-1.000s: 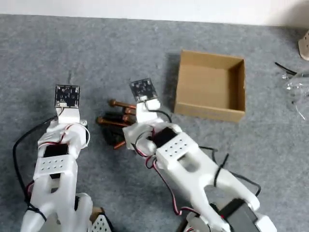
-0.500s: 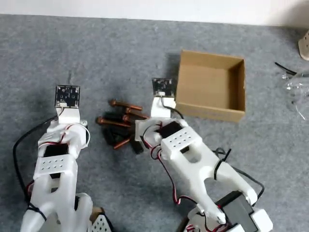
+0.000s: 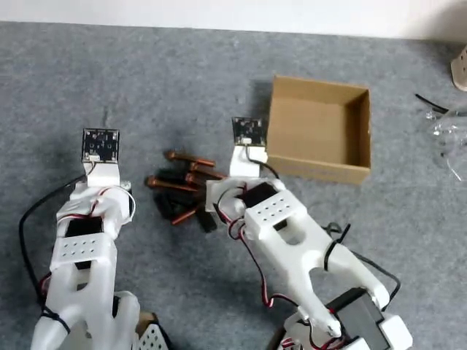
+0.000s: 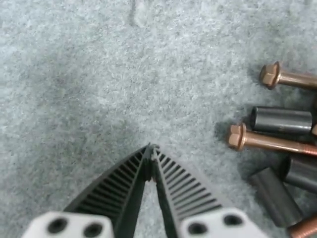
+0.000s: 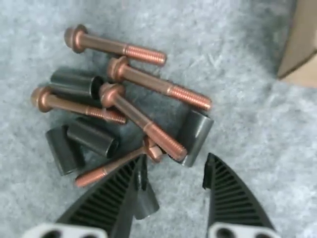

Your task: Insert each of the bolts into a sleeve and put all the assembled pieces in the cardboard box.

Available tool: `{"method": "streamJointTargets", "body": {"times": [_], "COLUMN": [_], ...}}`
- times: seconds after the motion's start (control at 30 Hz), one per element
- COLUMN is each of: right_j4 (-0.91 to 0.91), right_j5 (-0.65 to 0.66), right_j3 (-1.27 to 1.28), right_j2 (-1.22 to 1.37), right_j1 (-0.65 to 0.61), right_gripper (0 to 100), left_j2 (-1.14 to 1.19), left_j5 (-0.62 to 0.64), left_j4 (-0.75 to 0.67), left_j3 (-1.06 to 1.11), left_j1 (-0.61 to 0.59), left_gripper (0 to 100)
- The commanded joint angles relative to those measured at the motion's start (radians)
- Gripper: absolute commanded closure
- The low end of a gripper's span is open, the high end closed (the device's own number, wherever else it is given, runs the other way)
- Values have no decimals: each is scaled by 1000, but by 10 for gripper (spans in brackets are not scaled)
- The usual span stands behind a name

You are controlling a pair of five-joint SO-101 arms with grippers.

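At the far left of the high view, my left arm point(image 3: 84, 240) reaches up the frame over grey carpet point(image 3: 168, 65). My left gripper point(image 4: 150, 148) is clenched, ribbed fingertips pressed together with nothing between them. It sits above bare carpet, near the heap but apart from it.

Left of centre in the high view, the bolts point(image 3: 188, 158) and sleeves point(image 3: 171, 177) lie in one loose heap on the carpet, between my two arms. From my right wrist I count five copper bolts point(image 5: 114, 47) lying crossed among dark sleeves point(image 5: 74, 82). One bolt's threaded end touches a sleeve, but I cannot tell whether it goes inside.

At centre, my right arm point(image 3: 281, 226) slants up from the bottom edge toward the heap's right side. My right gripper point(image 5: 174, 171) is only partly open. That same sleeve lies just ahead of the gap, and another one lies partly hidden below one finger.

Right of centre, toward the top, the box point(image 3: 314, 168) stands upright and open, just beside my right wrist, with its bare cardboard floor showing. It stands apart from the heap.

At the far right edge, some wires point(image 3: 441, 117) lie on the carpet.
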Motion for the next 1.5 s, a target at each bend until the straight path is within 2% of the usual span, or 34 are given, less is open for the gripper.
{"method": "streamJointTargets", "body": {"times": [0.0, 0.13, 0.23, 0.37, 0.87, 1.13, 1.37, 1.47], "right_j4": [-96, -117, -61, 7, -38, -36, -30, 36], "right_j5": [-8, -12, -14, -15, -17, -77, -78, -80], "right_j3": [-31, -8, -68, -136, -136, -133, -154, -220], "right_j2": [1, 108, 182, 194, 203, 205, 375, 410], "right_j1": [16, 15, 15, 15, 68, 67, 36, 36], "right_gripper": [825, 825, 825, 825, 825, 825, 825, 825], "left_j2": [2, 2, 2, 2, 2, 2, 2, 2], "left_j5": [8, 8, 8, 6, 6, 6, 6, 6], "left_j4": [5, 5, 5, 5, 6, 8, 8, 8], "left_j3": [-50, -50, -50, -50, -48, -48, -48, -48], "left_j1": [-4, -2, -2, -5, -4, -7, -7, -7], "left_gripper": [993, 993, 993, 993, 993, 993, 993, 993]}}
